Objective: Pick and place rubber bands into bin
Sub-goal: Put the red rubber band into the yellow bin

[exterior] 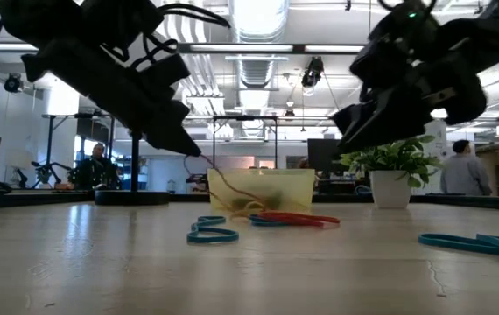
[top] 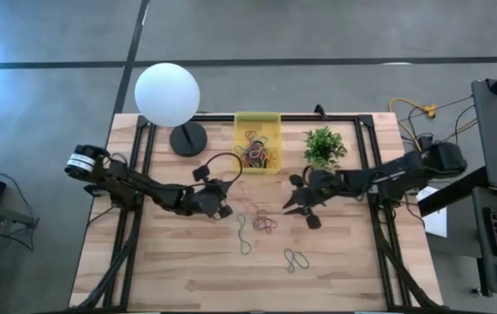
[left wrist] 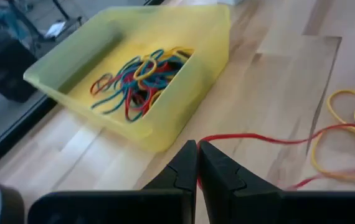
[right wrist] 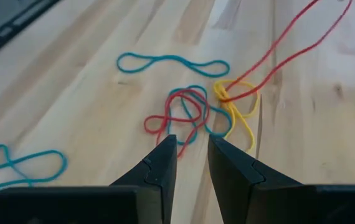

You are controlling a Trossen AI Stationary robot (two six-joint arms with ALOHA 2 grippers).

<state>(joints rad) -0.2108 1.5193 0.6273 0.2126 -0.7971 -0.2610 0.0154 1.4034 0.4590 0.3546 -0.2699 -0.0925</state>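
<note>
The yellow bin [top: 257, 122] stands at the table's far middle and holds several coloured rubber bands [left wrist: 141, 78]. My left gripper [top: 225, 208] hovers just near-left of the bin and is shut on a long red rubber band [left wrist: 252, 137]. That band runs to a tangle of red, teal and yellow bands [right wrist: 196, 112] lying on the wood. My right gripper [right wrist: 193, 152] is open, low over this tangle, touching nothing. Two teal bands [top: 244, 234] [top: 296, 259] lie flat nearer the table's near edge. My left gripper pinches the red rubber band's end [left wrist: 205, 140] between its two fingertips. It is raised above the table in the low view [exterior: 195, 150]. The band slopes down from the fingertips, stretched long, and its far end [right wrist: 230, 94] stays caught in the yellow band on the table.
A white globe lamp [top: 167, 94] with a dark round base stands far-left of the bin. A small green plant [top: 324, 146] stands to the bin's right, close behind my right arm. Bare wood lies toward the near edge. People show in the room beyond.
</note>
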